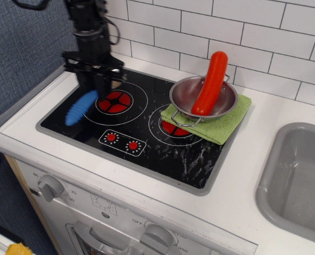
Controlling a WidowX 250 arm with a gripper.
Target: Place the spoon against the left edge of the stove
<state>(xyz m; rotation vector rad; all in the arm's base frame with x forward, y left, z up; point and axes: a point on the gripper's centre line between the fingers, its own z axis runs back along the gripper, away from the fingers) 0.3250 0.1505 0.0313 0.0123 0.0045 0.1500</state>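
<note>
The stove (147, 133) is a glossy black cooktop with a grey rim, two red burners in white rings and two small red dials. The spoon (79, 108) shows its ribbed bright-blue handle, slanting down to the left over the stove's left part. Its silver bowl peeks out behind the fingers, on their right. My gripper (95, 87) hangs from above the left burner's left side and is shut on the spoon's upper end. The handle's low tip is near the stove's left rim; I cannot tell whether it touches the glass.
A metal bowl (221, 103) holding a long red sausage toy (210, 82) sits on a green cloth (224, 127) over the right burner. A grey sink (298, 180) lies at the right. A white tiled wall runs behind, and a wooden post stands at the back left.
</note>
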